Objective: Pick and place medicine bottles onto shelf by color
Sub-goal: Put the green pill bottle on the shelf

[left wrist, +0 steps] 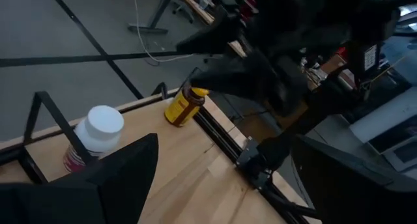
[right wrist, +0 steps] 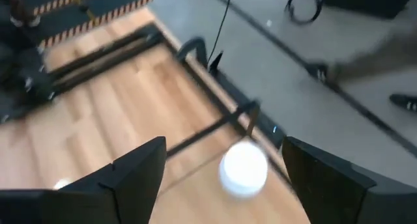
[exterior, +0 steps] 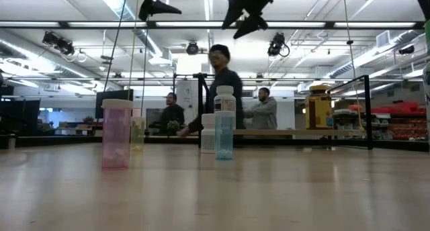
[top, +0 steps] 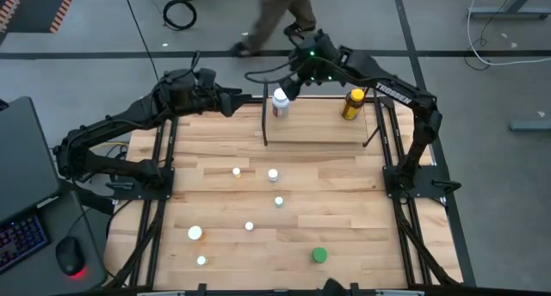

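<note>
So the right pincer (top: 293,88) hangs wide and empty just beside the white bottle (top: 280,102) standing on the shelf (top: 314,128). Looks like a drop-off; next it needs another bottle from the tabletop (top: 344,218).

White lettering "TROSSEN" is showing along the right arm (top: 398,91) in the high view; bottle labels are remaining illegible throughout.

Overhead view looks straight down; low view level across table (exterior: 269,191); both wrist views share the white bottle (left wrist: 98,129)
</note>
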Tool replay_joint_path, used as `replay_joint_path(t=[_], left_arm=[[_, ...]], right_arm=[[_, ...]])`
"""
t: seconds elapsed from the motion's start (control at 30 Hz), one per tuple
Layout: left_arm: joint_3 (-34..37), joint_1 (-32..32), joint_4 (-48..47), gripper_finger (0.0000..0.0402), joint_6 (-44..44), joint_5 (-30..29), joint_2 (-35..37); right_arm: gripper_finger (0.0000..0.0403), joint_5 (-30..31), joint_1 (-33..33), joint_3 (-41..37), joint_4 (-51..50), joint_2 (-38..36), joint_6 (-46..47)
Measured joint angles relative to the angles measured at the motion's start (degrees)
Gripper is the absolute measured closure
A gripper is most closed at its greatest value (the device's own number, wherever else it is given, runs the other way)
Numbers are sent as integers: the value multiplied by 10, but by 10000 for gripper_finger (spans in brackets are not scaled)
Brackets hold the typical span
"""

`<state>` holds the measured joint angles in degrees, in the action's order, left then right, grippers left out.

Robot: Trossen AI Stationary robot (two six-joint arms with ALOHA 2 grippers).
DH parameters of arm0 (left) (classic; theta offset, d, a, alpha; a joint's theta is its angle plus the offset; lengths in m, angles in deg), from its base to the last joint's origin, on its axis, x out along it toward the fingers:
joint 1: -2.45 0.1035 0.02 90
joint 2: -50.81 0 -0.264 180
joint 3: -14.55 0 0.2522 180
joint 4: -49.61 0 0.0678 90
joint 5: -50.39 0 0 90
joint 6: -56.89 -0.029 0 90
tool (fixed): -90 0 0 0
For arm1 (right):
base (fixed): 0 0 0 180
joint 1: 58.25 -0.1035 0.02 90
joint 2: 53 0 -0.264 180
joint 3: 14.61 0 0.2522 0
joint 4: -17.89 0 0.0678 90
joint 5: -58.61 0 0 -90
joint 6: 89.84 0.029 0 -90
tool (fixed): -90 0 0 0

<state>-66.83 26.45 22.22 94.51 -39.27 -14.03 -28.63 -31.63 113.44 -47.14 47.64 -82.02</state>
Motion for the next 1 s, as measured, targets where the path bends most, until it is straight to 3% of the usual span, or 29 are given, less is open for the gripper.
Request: replay_joint_path(t=[0.33, 0.6, 1.0], left_arm=[[0, -35, -4, 47, 7, 1, 0], [0, -44, -24, 47, 18, 52, 0], [0, -86, -112, 47, 7, 132, 1]], right_arm=[[111, -54, -83, 18, -198, 1, 93], [114, -53, -146, 17, -212, 6, 213], [114, -58, -254, -45, -207, 6, 419]])
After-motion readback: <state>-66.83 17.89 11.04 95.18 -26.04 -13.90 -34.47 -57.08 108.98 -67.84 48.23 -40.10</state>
